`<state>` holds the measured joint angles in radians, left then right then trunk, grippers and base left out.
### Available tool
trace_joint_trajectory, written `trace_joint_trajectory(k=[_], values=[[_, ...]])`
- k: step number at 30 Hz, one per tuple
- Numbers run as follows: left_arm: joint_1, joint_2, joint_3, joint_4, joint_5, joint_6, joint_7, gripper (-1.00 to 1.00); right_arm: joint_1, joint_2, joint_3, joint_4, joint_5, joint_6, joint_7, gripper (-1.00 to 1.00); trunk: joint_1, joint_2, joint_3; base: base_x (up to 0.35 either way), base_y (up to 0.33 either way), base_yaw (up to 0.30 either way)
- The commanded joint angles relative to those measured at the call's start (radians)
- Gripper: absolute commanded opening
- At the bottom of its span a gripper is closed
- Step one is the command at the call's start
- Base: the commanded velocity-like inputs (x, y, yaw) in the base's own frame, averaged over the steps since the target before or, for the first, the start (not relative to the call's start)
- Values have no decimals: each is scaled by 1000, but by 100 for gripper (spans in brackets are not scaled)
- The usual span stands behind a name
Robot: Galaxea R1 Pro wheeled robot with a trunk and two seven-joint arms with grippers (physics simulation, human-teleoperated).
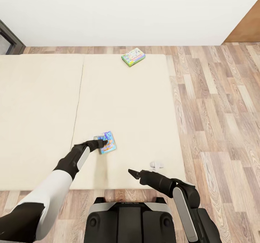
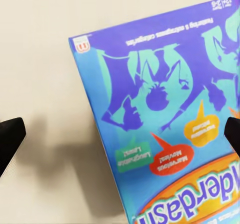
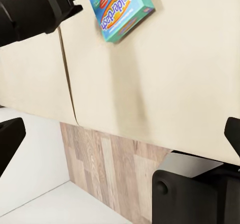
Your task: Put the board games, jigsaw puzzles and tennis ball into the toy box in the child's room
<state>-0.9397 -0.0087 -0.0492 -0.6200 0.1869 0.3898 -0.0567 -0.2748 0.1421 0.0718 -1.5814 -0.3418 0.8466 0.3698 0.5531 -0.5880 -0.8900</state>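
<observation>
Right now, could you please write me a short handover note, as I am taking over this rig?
Left gripper: open, jaws spread, above the blue-purple board game near the front of the bed; nothing gripped.
Right gripper: open, empty, over the bed's front edge.
Green-edged board game: lying flat at the far edge of the bed.
Done: neither bed game is lifted yet.
Left: grasp the blue-purple game, then fetch the green-edged one, and carry both to the toy box.
</observation>
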Motion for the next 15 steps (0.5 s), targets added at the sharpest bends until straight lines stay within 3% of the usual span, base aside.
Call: trace_joint_trajectory(k=[1,15], values=[[-2,1,-1,-1,8,6,2,100,-1,1,-1,-1,3,5,4,100,0,-1,-1,0,0,0],[-16,-6,-1,-7,7,5,3,100,0,1,-1,0,2,5,3,100,0,-1,-1,0,0,0]])
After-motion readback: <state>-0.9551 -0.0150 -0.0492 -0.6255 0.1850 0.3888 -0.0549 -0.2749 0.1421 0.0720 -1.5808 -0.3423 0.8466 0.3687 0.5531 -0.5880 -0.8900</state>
